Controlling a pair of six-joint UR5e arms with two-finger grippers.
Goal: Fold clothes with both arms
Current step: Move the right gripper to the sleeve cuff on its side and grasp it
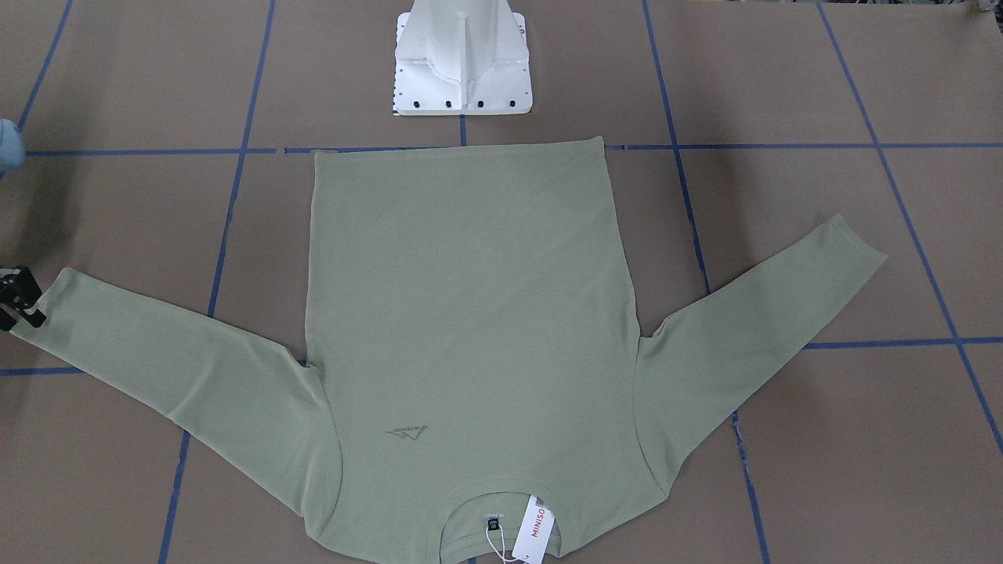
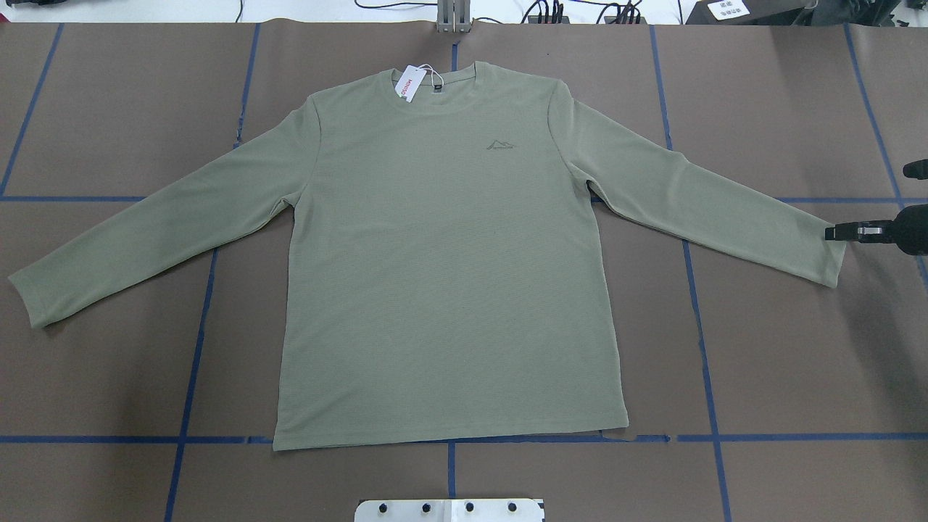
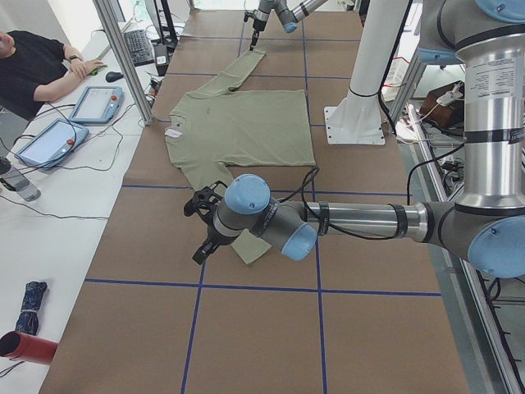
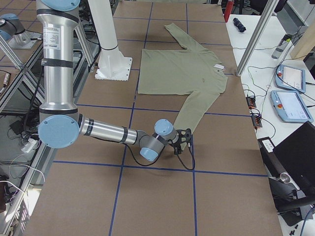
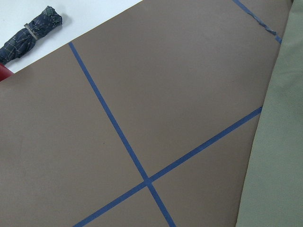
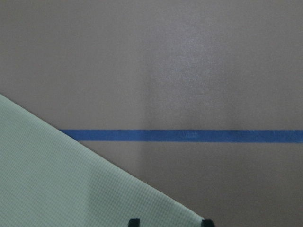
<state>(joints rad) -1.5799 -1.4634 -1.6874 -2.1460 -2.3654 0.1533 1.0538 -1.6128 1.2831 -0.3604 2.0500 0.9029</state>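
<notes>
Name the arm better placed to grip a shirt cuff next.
Right. Its black two-finger gripper sits at the pale sage-green knit shirt's sleeve cuff, jaws apart; the left gripper is outside the overhead view.

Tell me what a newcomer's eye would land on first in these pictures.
The sage-green shirt, spread flat and face up with both sleeves out, fills the middle of the brown table with its blue tape grid. A white hang tag lies at its neck. The right gripper, jaws apart, sits at one cuff, and the left arm is by the other.
</notes>
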